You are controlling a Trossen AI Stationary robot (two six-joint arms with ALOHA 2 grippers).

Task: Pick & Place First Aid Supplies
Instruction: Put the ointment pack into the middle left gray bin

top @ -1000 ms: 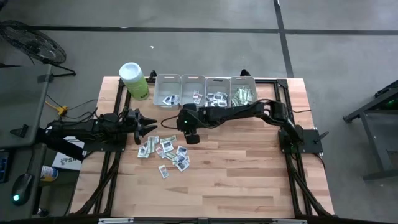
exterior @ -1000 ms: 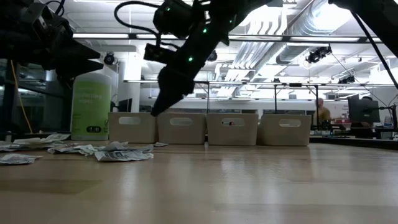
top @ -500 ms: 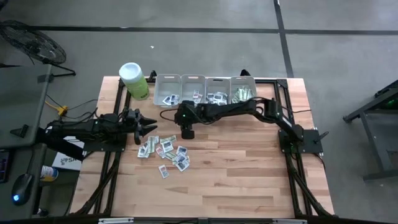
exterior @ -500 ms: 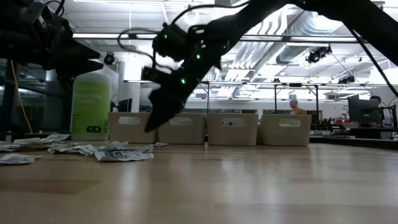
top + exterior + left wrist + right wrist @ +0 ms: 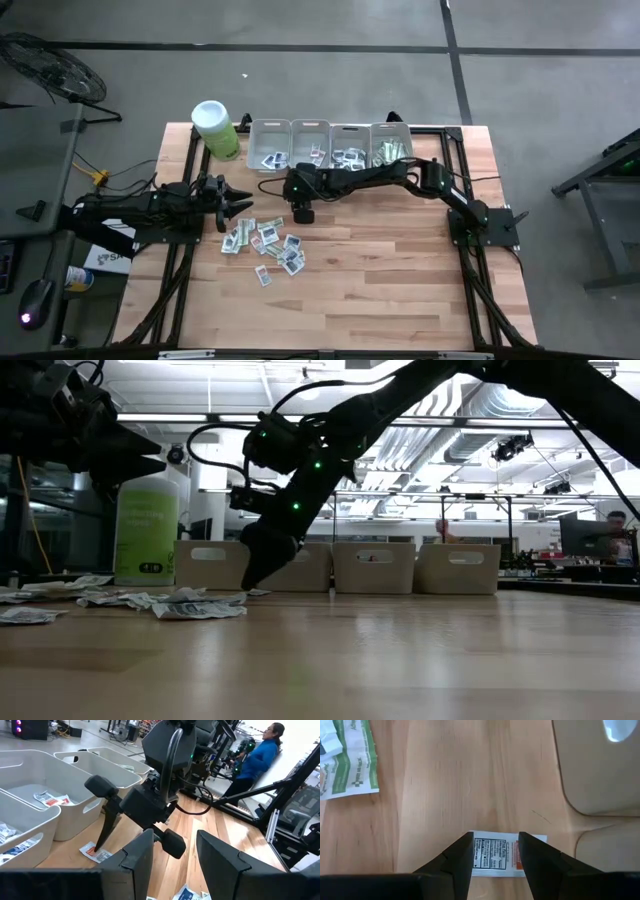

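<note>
The first aid supplies lie as a loose pile of small packets (image 5: 268,243) on the wooden table, and more lie in the grey bins (image 5: 330,145). One white packet with red print (image 5: 496,856) lies flat by itself just in front of the bins. My right gripper (image 5: 495,837) slants down over it, open, with its fingertips low above the table (image 5: 250,582) and the packet showing in the gap between them. My left gripper (image 5: 245,203) waits open and level at the table's left, pointing toward the right arm. My right gripper comes at the lone packet (image 5: 95,854) slanting down from the table's right, with the fingertips (image 5: 98,845) right at the packet. I cannot tell whether they touch it. The packet lies flat on the table.
A lime-green canister (image 5: 215,130) stands at the far left beside the row of bins. A green-and-white strip (image 5: 347,760) lies apart from the lone packet. Bin walls (image 5: 600,765) stand close beyond my right gripper. A person (image 5: 255,757) stands in the room behind.
My right gripper has sunk toward the table in front of the bins, shifting a little toward the far edge and rolling slightly. Its fingertips now stand just above the wood over the lone packet. The packets have not moved.
</note>
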